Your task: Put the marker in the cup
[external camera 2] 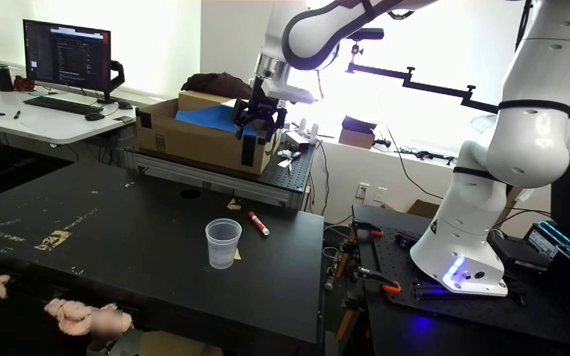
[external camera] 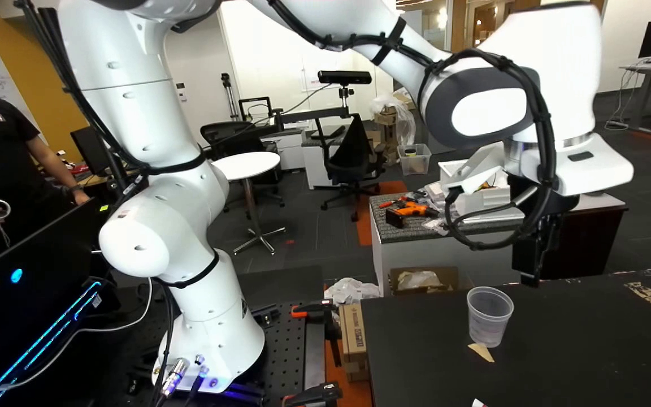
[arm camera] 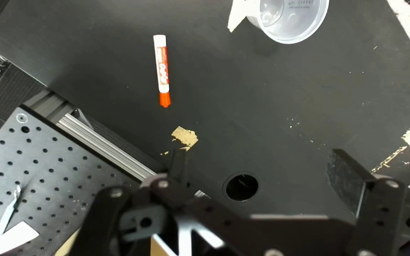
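The marker, white with a red label and red cap, lies on the black table in an exterior view [external camera 2: 259, 223] and in the wrist view [arm camera: 162, 69]. In an exterior view only a small white and red end of it [external camera: 478, 403] shows at the bottom edge. The translucent clear cup stands upright beside it in both exterior views [external camera: 489, 317] [external camera 2: 223, 244]; the wrist view cuts it off at the top [arm camera: 294, 21]. My gripper [external camera: 530, 278] [external camera 2: 254, 134] [arm camera: 258, 153] is open with nothing between its fingers, high above the table and apart from both objects.
A cardboard box with blue sheets [external camera 2: 191, 141] stands on a perforated metal bench [external camera 2: 285, 175] beyond the table. The table [external camera 2: 141, 237] has a round hole [arm camera: 242, 186] and tape scraps [arm camera: 185, 137]. Orange-tipped clamps [external camera 2: 379, 281] sit at the robot's base.
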